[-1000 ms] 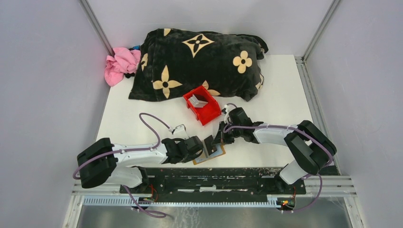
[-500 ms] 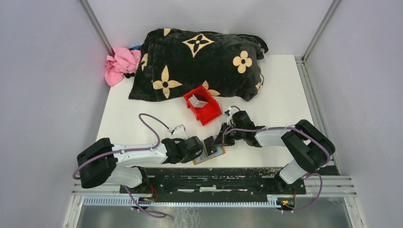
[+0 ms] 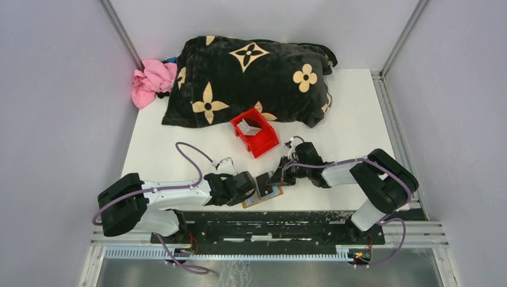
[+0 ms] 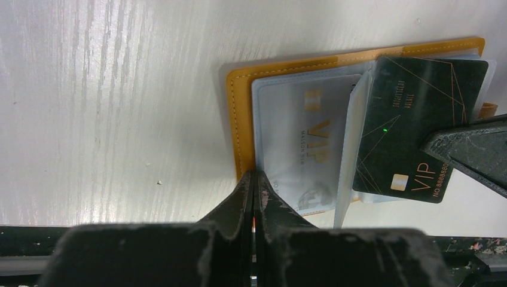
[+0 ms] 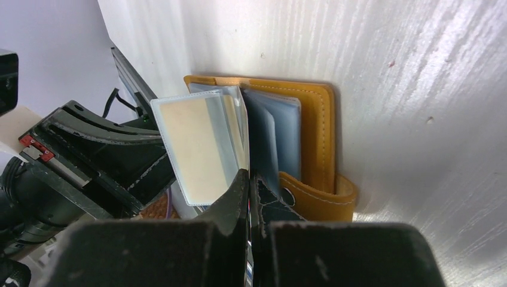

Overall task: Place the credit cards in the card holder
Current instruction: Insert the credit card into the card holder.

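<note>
The card holder (image 4: 239,113) lies open near the table's front edge, tan-orange with clear pockets; it also shows in the top view (image 3: 272,194) and the right wrist view (image 5: 317,137). A silver-white credit card (image 4: 305,137) sits in one pocket. My right gripper (image 5: 249,179) is shut on a black credit card (image 4: 412,128), whose far end lies in a clear pocket. A clear pocket leaf (image 5: 200,146) stands up beside it. My left gripper (image 4: 256,177) is shut, its tips at the holder's near edge. More pale cards (image 3: 250,127) lie in the red bin (image 3: 263,145).
A black blanket with tan flowers (image 3: 251,78) lies at the back of the table, with a pink cloth (image 3: 150,81) to its left. The red bin stands just behind the two grippers. The black mounting rail (image 3: 269,221) runs along the near edge.
My right gripper has shifted slightly left and nearer with the black card, towards the holder. The left arm and the holder have stayed put.
</note>
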